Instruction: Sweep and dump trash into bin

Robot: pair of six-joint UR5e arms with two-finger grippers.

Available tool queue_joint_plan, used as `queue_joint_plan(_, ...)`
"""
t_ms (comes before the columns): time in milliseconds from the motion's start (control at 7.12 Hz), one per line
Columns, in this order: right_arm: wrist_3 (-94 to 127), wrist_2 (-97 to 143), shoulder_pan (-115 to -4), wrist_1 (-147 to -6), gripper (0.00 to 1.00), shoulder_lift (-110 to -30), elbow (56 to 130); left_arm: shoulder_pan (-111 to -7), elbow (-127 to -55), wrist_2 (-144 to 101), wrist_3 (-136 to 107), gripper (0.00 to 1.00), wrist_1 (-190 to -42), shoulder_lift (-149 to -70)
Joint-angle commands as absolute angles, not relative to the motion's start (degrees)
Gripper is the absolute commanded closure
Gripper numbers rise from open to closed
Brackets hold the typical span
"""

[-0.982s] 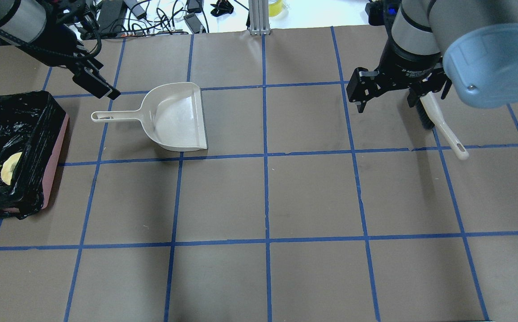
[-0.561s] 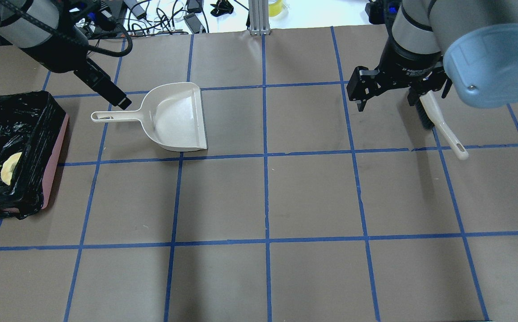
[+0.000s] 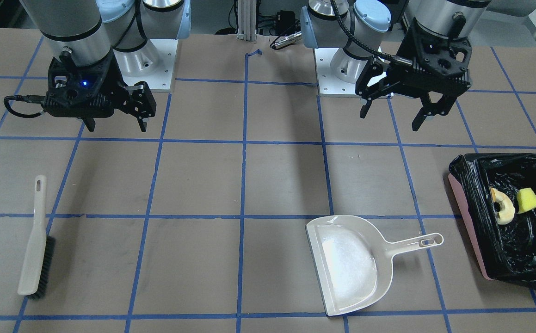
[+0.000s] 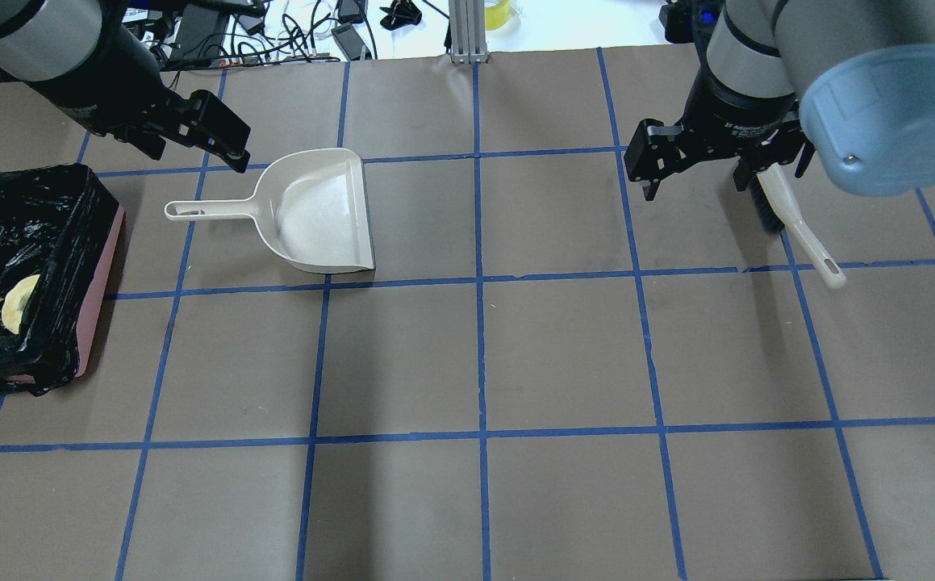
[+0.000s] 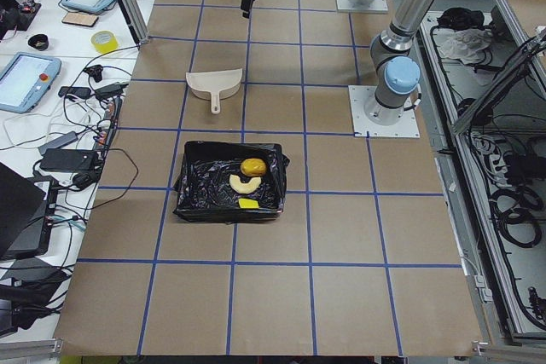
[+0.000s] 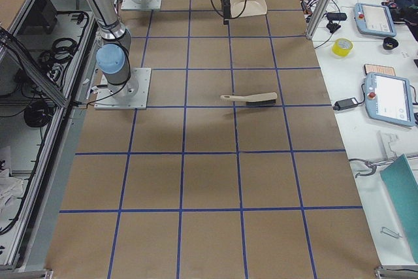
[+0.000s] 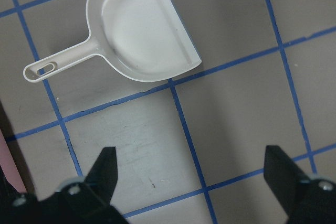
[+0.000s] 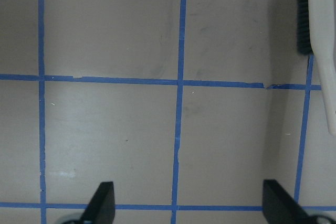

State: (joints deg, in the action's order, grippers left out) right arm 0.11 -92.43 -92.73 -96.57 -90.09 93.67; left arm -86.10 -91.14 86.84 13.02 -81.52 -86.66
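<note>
Black crinkly plastic lines the pink bin [image 3: 466, 222], which stands at the tabletop's [image 3: 277, 185] end on the robot's left. All three pieces of trash lie inside it: the yellow sponge wedge [image 3: 528, 200] just beside the curved croissant-like piece [image 3: 502, 206], and the golden-brown potato-like lump [image 5: 252, 165] near them, seen only in the exterior left view. Near the bin, the beige dustpan [image 3: 348, 266] lies flat on the tabletop, its handle pointing toward the bin. The left gripper [image 3: 391, 116] hangs in the air near that handle, its fingers spread wide and holding nothing. Well apart, on the robot's right side, the beige hand brush [image 3: 34, 245] with dark bristles lies on the tabletop. The right gripper [image 3: 116, 124] hovers near it, fingers likewise wide apart and empty.
</note>
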Motion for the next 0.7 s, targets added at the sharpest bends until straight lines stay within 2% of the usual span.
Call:
queue_joint_plan(0,0.1,-92.5,-92.7,-96.6,0.00,-90.1,93.7,-86.3,-91.8,91.8,2.6,0.00,-78.6,-87.5)
queue_joint_plan(561,0.1,-92.5,-92.7,-96.7,0.00,-90.1,93.7,-87.4,-93.3,88.4,-0.8,0.00,-78.7,-87.3)
